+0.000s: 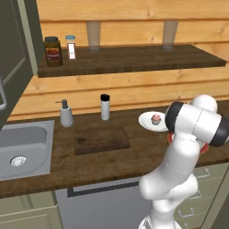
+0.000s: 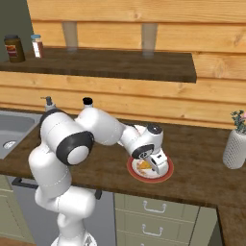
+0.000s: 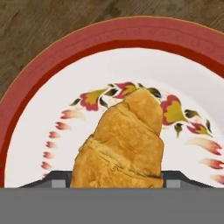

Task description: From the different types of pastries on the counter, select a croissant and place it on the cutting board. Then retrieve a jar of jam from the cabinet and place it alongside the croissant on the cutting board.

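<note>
Croissant [image 3: 124,144], golden and flaky, sits between the gripper's [image 3: 117,177] two dark fingertips [image 3: 59,178], one at either flank at the bottom of the hand view; whether the jaws have actually pinched it cannot be told. The pastry lies on a white plate [image 3: 52,65] with a broad red rim and a ring of red, yellow and green flower motifs, set on the dark wood-grain counter [image 3: 39,22].

From the right base view, the gripper [image 2: 154,166] points down over the same plate [image 2: 166,177], with a patch of croissant [image 2: 142,166] showing beside it. The white arm [image 2: 103,127] reaches across the counter [image 2: 202,158] from the lower left. A speckled grey vase [image 2: 235,148] holding pink flowers stands near the counter's right end.

In the left base view, the arm [image 1: 190,129] hides most of the red-rimmed plate [image 1: 204,149]. Just behind it, a pink-topped cupcake [image 1: 155,119] rests on a plain white plate [image 1: 145,120]. The dark board [image 1: 101,139] lies bare further left, between the plates and the steel sink [image 1: 22,150]. A grey soap dispenser [image 1: 66,113] and a white cylinder with a black cap [image 1: 104,107] stand at the back, by the plank wall. On the shelf [image 1: 134,60] above are a brown jar with a red label [image 1: 53,51], its writing too small to read, and a white bottle with a blue cap [image 1: 70,47].
</note>
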Tool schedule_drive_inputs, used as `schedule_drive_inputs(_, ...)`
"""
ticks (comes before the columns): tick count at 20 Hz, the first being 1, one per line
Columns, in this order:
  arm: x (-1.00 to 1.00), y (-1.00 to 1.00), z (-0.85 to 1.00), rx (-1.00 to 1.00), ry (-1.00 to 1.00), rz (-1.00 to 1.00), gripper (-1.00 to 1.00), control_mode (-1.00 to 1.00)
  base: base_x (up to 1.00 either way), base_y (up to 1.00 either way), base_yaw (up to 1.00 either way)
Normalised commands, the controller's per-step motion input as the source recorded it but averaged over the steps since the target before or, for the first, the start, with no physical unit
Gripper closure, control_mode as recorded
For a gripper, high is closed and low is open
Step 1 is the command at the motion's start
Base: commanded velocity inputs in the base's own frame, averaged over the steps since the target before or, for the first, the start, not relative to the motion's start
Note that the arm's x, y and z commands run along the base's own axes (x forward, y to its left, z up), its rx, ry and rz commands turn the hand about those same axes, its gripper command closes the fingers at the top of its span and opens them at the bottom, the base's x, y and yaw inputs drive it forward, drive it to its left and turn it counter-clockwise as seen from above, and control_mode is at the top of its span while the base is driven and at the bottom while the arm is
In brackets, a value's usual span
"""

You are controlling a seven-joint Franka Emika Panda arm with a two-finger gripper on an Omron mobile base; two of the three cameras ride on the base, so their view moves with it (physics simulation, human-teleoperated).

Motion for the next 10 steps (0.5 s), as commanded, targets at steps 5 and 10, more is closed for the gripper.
schedule_drive_inputs(5, -0.08, 0.1, 0.61, 0.0, -0.1, 0.0, 1.0, -1.0, 0.0, 0.0, 0.0)
schedule_drive_inputs(10, -0.18, 0.45, 0.49, 0.0, -0.1, 0.0, 1.0, -1.0, 0.0, 0.0, 0.0)
